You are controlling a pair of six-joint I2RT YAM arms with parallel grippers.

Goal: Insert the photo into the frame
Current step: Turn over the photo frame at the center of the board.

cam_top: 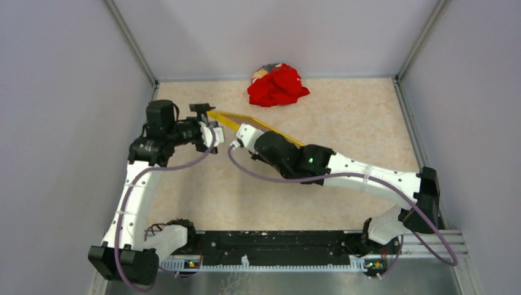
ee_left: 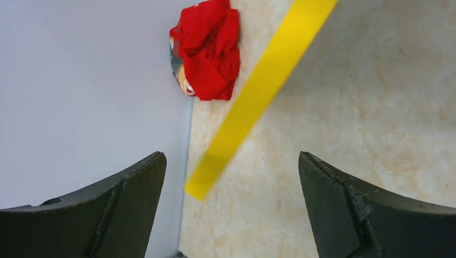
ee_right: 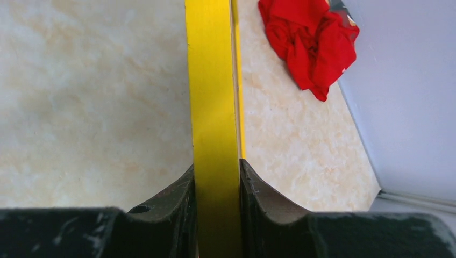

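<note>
Right claw (ee_right: 216, 167) fills the near view, pinched tight on one yellow bar of the frame (ee_right: 212, 80), which hangs tilted above the table (cam_top: 356, 123), left of centre. Left claw (ee_left: 231, 155) gapes wide, with the frame's corner poking between its fingers (ee_left: 107, 215) and touching neither. The danger from here is that a single pinch on a thin bar lets the big frame swing or twist in the grip. And if the left claw shuts off-line, it could knock that corner aside rather than catch it. The bigger worry is that the photo only peeks out from under a red cloth, so it isn't on hand to go in. The count: one frame, one red cloth (cam_top: 278, 85) bunched at the table's far edge, two claws, one photo partly seen.
</note>
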